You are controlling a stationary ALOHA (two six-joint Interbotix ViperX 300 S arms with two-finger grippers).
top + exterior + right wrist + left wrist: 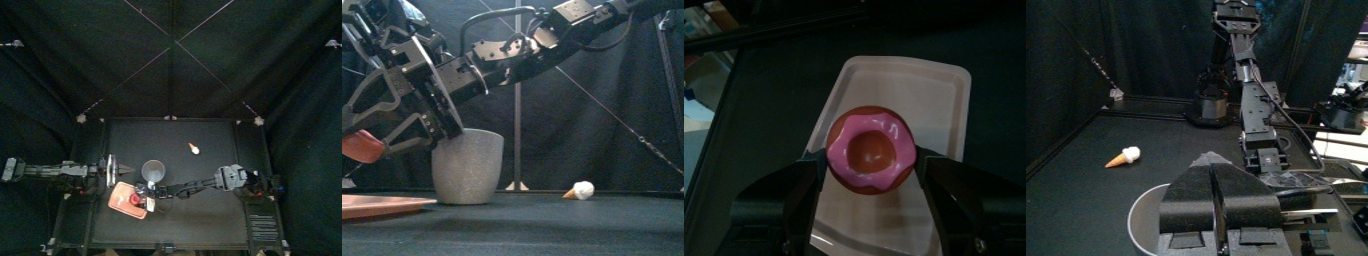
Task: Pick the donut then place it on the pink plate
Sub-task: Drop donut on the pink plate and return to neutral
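The donut [871, 150] is pink with a brown middle. My right gripper [871, 162] is shut on it, one jaw on each side. It hangs just above the flat pink plate [938, 110], over its middle. In the front view the donut [361, 147] shows at the far left, above the plate [380, 206]. From above, the right gripper [139, 201] reaches across from the right to the plate [120, 192] at the front left. The left gripper [1217, 168] rests shut at the left, near the cup's rim.
A tall grey speckled cup [469, 167] stands just behind the plate, seen from above as the cup [154, 168]. A toy ice cream cone [195, 149] lies further back toward the right, the same cone [580, 190] low on the table in front view.
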